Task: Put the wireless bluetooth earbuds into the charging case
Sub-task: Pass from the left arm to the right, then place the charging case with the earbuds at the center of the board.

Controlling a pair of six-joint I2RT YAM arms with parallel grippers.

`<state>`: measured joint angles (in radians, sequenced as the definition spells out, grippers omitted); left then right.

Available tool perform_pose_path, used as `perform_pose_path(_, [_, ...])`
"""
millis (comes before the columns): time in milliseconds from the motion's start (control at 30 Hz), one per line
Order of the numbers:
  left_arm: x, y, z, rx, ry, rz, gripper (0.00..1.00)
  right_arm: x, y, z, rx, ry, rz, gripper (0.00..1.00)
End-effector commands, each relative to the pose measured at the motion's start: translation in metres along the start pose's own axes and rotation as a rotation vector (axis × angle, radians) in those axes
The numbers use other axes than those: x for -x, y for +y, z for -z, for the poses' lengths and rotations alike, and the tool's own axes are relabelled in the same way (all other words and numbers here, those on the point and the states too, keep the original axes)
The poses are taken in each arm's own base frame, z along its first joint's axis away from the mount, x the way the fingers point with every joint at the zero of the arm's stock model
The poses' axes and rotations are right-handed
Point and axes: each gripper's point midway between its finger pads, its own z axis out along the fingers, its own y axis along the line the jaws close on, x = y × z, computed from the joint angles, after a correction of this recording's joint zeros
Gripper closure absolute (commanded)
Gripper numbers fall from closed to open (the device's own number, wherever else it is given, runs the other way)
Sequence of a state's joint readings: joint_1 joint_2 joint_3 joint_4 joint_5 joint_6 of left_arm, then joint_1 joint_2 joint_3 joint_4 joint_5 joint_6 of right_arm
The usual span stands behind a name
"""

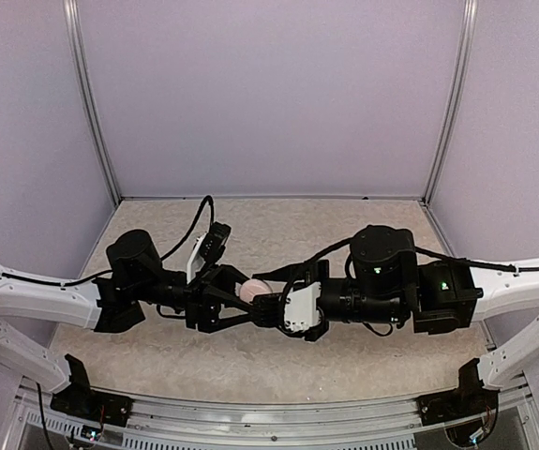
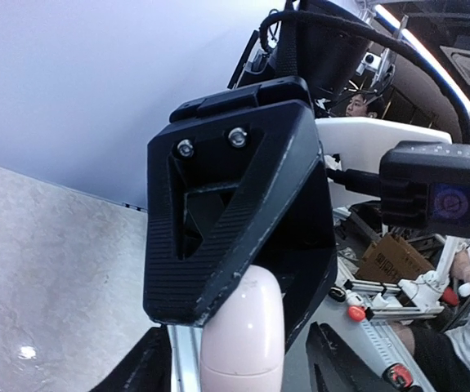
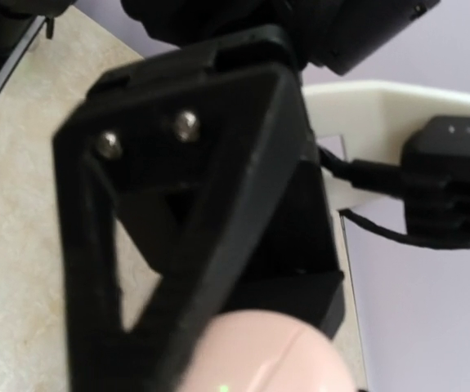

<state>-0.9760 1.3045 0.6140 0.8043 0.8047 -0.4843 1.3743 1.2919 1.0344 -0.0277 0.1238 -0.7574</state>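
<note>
Charging case: pale pink, glossy, up in mid-air over table, between both grippers. Earbuds nowhere in view.

L gripper: fingers off the case on either side, so open, not gripping. R gripper: jaws astride the case's end; firmly pinched or not, can't tell.

Prob. a handover to R. To do it well:
- Confirm R's clamp before backing L off.
- Pull L straight back, no twist.
- Keep case level, seam reachable for opening.
- Stay low over table in case of slip.

Right tool, charging case before left tool
</note>
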Motion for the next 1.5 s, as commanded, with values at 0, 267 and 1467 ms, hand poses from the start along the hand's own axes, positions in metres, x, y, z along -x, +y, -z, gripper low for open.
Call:
perform_pose_path(0, [0.012, 0.002, 0.007, 0.031, -0.05, -0.034, 0.35, 0.0, -0.016, 0.005, -0.074, -0.022, -0.063, 0.57])
perform_pose_path(267, [0.034, 0.048, 0.064, 0.342, -0.209, -0.036, 0.01, -0.049, -0.066, 0.003, -0.147, -0.059, -0.341, 0.58])
perform_pose_path(1467, [0.056, 0.163, 0.249, 1.239, -0.452, 0.205, 0.01, -0.348, -0.078, -0.271, 0.091, 0.178, -1.073, 0.57])
